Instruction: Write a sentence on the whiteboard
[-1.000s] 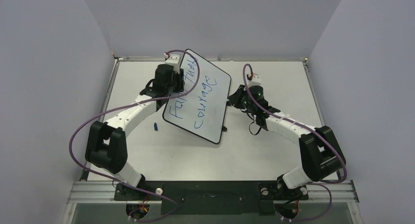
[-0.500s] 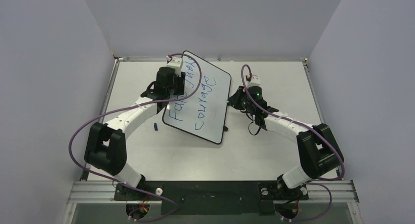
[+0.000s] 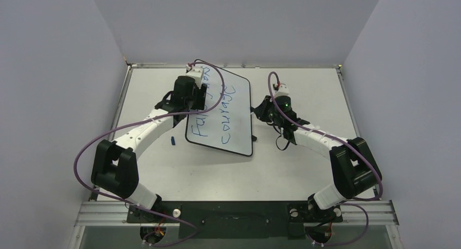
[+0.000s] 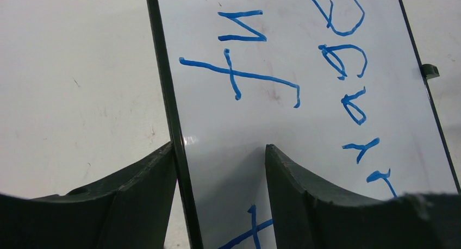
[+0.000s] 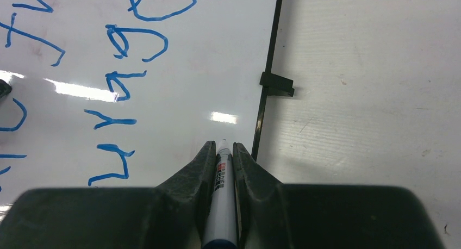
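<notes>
The whiteboard (image 3: 242, 132) lies on the table in the middle, black-framed, with a black tab (image 5: 277, 84) on its right edge. The sentence (image 3: 217, 110) runs in two blue lines, the second reading "courage"; its letters show in the left wrist view (image 4: 239, 75) and the right wrist view (image 5: 130, 48). My left gripper (image 3: 190, 99) straddles the board's left edge (image 4: 166, 97) with its jaws apart, one finger (image 4: 136, 194) outside the frame and one over the white surface. My right gripper (image 3: 260, 109) is shut on a white marker (image 5: 222, 175), tip pointing at the board's right edge.
A small blue marker cap (image 3: 173, 141) lies on the table just left of the board. Grey walls enclose the table on three sides. Bare tabletop (image 5: 369, 97) lies right of the board.
The whiteboard has turned squarer to the table. The left gripper moved slightly to the front with its edge. The right arm barely moved.
</notes>
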Robot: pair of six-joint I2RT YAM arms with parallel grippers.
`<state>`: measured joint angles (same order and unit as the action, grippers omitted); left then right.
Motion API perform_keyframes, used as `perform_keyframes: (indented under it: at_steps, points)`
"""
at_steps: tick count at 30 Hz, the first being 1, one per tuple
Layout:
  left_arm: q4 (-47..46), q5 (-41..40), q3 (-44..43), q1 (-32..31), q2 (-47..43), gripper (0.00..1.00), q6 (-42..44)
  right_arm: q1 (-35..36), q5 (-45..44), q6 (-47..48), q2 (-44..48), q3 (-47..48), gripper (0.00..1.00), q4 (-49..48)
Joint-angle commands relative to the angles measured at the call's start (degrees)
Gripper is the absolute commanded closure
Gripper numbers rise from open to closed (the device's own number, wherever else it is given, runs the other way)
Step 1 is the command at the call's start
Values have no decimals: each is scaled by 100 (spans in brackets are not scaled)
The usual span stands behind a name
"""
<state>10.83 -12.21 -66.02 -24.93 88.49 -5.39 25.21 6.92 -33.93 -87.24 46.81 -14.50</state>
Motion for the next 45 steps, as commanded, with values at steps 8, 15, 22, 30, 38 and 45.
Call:
perform_keyframes:
  at_steps: [8, 15, 22, 30, 38, 45]
  points:
    - [1261, -161, -300, -75, -205, 42, 54, 38, 29, -10, 20, 83, 100, -246]
    - [1359, -160, -469, -82, -280, 41, 0, 42, 29, -24, 5, 91, 100, -246]
    - [1592, -193, -863, -84, -240, 41, 30, 54, 44, -16, -28, 108, 100, -246]
    - [1967, -374, -1324, -87, -230, 41, -4, 58, 30, -6, -55, 126, 100, -238]
    - [2305, -759, -1260, -67, -880, 41, -268, 72, 22, -8, -83, 139, 100, -226]
    - [2493, -1300, -305, 7, -2176, 43, -896, 90, 1, 22, -100, 153, 100, -197]
